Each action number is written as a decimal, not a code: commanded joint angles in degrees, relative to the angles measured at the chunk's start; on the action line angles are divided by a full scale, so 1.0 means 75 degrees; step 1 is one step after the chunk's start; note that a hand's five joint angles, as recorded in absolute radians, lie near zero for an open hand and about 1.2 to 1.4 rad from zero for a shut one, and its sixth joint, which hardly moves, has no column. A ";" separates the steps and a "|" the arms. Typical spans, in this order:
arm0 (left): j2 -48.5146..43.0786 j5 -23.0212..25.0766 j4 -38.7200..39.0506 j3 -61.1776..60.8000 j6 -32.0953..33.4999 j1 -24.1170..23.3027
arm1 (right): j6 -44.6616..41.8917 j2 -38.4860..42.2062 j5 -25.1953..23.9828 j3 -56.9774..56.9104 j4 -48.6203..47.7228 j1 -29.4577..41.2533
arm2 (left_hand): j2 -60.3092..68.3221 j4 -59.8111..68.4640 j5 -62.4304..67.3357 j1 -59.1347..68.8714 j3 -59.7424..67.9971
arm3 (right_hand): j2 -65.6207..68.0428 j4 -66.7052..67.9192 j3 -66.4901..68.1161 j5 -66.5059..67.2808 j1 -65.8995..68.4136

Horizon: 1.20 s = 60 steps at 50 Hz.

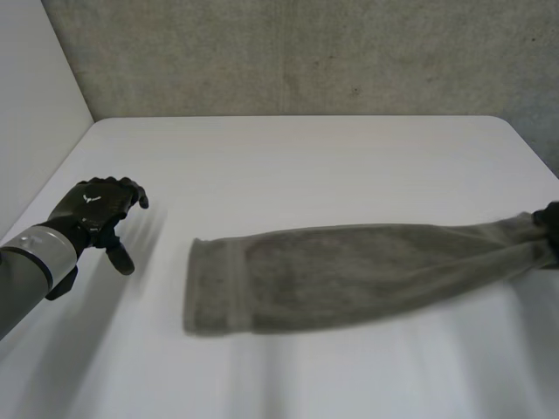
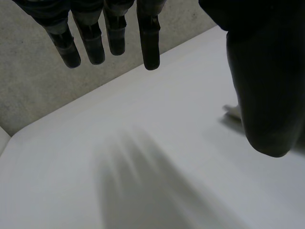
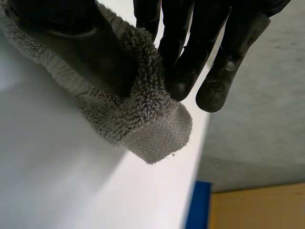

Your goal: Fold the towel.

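Towel (image 1: 349,275) lies drawn out in a long grey band across the white table (image 1: 306,166), running from the middle to the table's right edge. You have the right hand (image 1: 550,225) on its far end. In the right wrist view, thumb and fingers (image 3: 214,90) pinch the thick, bunched end between them. Your left hand (image 1: 92,209) hovers over bare table, well apart from the towel's hemmed end, with its fingers (image 2: 90,45) straight, slightly spread and holding nothing.
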 commanded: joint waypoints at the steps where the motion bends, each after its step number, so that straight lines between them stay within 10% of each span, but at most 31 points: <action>1: 0.0029 0.0000 0.0000 -0.0010 0.0000 -0.0005 | 0.0186 -0.0641 0.0343 -0.0794 0.0062 0.0768 | -0.0046 -0.0041 -0.0056 -0.0076 -0.0045 | 0.0726 0.0463 0.0554 0.0481 0.0698; 11: 0.0029 0.0000 0.0000 -0.0010 -0.0012 -0.0016 | 0.1032 -0.0949 0.0356 -0.0959 -0.0547 0.5015 | -0.0046 -0.0041 -0.0056 -0.0076 -0.0045 | 0.0726 0.0463 0.0554 0.0481 0.0698; 21: 0.0029 0.0000 0.0000 -0.0068 -0.0012 -0.0016 | 0.0096 0.1767 0.0625 -0.1755 -0.0700 0.8365 | -0.0046 -0.0041 -0.0056 -0.0076 -0.0045 | 0.0726 0.0463 0.0554 0.0481 0.0698; 28: 0.0029 0.0000 0.0000 -0.0115 -0.0012 -0.0005 | 0.0036 0.1934 0.0333 -0.1837 -0.0770 0.8355 | -0.0068 -0.0063 -0.0079 -0.0099 -0.0067 | 0.0726 0.0463 0.0554 0.0481 0.0698; 30: 0.0029 0.0000 0.0000 -0.0115 -0.0012 -0.0005 | 0.0036 0.1876 0.0238 -0.1861 -0.0758 0.8343 | -0.0068 -0.0063 -0.0079 -0.0099 -0.0067 | -0.1710 -0.1973 -0.1882 -0.1956 -0.1738; 32: 0.0029 0.0000 0.0000 -0.0104 -0.0012 -0.0005 | 0.0059 0.1689 0.0203 -0.1815 -0.0758 0.8331 | -0.0068 -0.0063 -0.0079 -0.0099 -0.0067 | -0.8607 -0.8870 -0.8779 -0.8853 -0.8635; 60: 0.1365 0.0938 -0.0070 -0.0619 -0.0047 -0.1446 | 0.3012 -0.1148 -0.1250 0.0131 0.0437 0.4476 | 0.0044 0.0049 0.0033 0.0013 0.0045 | -0.8607 -0.8870 -0.8779 -0.8853 -0.8635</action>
